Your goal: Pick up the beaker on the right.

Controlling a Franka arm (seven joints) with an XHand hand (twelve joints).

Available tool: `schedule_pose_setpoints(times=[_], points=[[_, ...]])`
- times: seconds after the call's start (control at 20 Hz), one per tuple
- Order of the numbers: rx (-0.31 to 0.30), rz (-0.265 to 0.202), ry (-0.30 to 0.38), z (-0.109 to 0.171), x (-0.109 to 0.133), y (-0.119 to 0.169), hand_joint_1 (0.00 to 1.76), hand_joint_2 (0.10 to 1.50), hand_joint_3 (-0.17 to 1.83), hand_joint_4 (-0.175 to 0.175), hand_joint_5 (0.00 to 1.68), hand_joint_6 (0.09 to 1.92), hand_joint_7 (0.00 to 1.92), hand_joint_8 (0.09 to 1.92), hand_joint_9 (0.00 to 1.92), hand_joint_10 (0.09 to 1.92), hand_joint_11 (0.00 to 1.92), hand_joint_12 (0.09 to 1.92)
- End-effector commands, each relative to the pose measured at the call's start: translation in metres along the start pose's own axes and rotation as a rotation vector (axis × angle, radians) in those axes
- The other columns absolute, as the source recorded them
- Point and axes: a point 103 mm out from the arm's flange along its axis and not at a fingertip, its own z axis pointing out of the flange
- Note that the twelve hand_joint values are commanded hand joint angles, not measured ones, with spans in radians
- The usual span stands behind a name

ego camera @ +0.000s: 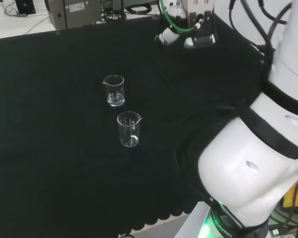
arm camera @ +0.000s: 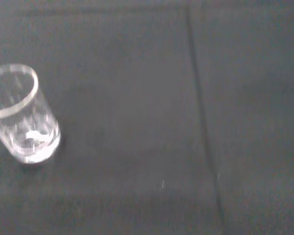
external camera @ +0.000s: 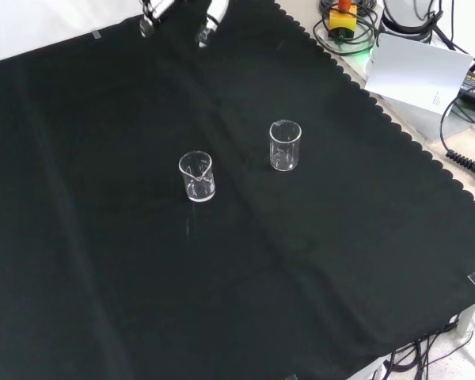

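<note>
On the black cloth (external camera: 103,261), front view: two clear glass beakers upright, apart; right beaker (external camera: 285,146), left beaker (external camera: 197,176). Cloth creased, its right edge scalloped. Off that edge: a white sheet (external camera: 416,73), black cables (external camera: 467,162). Hand (external camera: 182,16) at the cloth's far edge, well apart from both beakers; its fingers are spread.

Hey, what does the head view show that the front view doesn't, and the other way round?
Head view alone: the arm's big white links at right and grey equipment beyond the cloth. Front view alone: the whole of a white sheet off the cloth's scalloped edge. Both: two upright clear beakers standing apart on black cloth, and the hand raised away from them.
</note>
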Motion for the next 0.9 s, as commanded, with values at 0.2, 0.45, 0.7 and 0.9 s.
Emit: schedule_pose_setpoints(times=[0.2,0.45,0.7,0.9], points=[[0.038,-0.184,0.288,0.091,0.029,0.059,0.73,0.99,-0.17,-0.017,0.37,0.09,0.24,0.65,0.40,0.69,0.10,1.43],[0.057,-0.181,0.269,0.097,0.030,0.061,0.74,0.99,-0.17,-0.019,0.37,0.09,0.24,0.65,0.41,0.68,0.10,1.43],[0.066,-0.175,0.250,0.099,0.024,0.058,0.74,0.99,-0.17,-0.020,0.38,0.09,0.24,0.65,0.41,0.68,0.11,1.42],[0.066,-0.179,0.250,0.101,0.023,0.055,0.74,0.99,-0.17,-0.021,0.38,0.09,0.24,0.65,0.41,0.67,0.11,1.42]])
